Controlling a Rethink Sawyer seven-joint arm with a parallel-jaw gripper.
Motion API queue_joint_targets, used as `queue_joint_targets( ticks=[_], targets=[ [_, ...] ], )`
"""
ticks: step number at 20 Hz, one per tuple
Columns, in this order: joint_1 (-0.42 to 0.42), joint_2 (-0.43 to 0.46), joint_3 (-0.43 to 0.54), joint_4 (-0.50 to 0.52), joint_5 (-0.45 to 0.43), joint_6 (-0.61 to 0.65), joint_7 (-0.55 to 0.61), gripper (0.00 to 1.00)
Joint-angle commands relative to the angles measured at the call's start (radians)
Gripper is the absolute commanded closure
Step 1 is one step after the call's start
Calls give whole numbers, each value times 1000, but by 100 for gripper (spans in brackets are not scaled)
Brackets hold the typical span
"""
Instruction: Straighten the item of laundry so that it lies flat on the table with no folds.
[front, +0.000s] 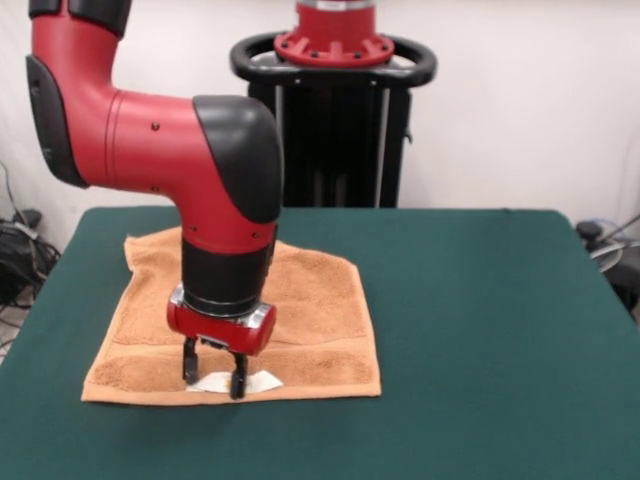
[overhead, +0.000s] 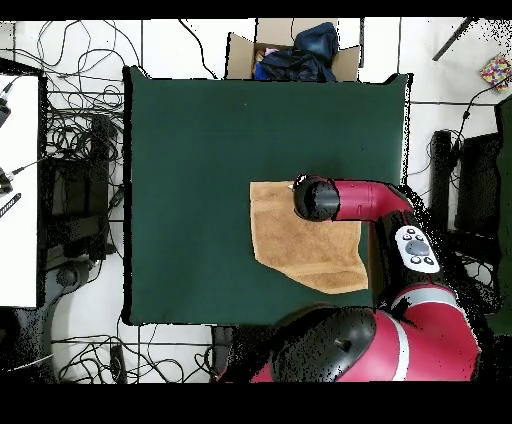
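The orange-tan towel (front: 310, 300) lies spread on the left half of the green table (front: 480, 320), with a flat woven band near its front edge. Its far left corner looks slightly rumpled. A small white tag (front: 262, 380) sticks out at the front edge. My gripper (front: 213, 375) points straight down at that edge. Its two fingers stand apart on either side of the tag, tips at the cloth, holding nothing. In the overhead view the towel (overhead: 295, 245) lies right of the centre of the table (overhead: 200, 170), and the arm's wrist (overhead: 316, 198) hides the gripper.
The black pedestal (front: 335, 120) stands behind the table's far edge. In the overhead view a cardboard box (overhead: 290, 50) with dark cloth sits beyond the table. Cables (overhead: 80, 130) and a white desk (overhead: 18, 190) lie to the left.
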Motion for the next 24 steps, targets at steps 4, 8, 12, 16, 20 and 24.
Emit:
queue_joint_targets(
  ticks=[4,8,12,16,20,24],
  targets=[
    [-32,-20,76,35,-41,121,-186,0],
    [-31,-28,65,49,-60,87,-172,0],
    [-4,2,14,19,-114,35,-130,0],
    [20,36,-5,-17,-150,70,-125,0],
    [18,104,2,-50,-184,89,-143,0],
    [1,107,-1,-1,-186,54,-107,0]
  ],
)
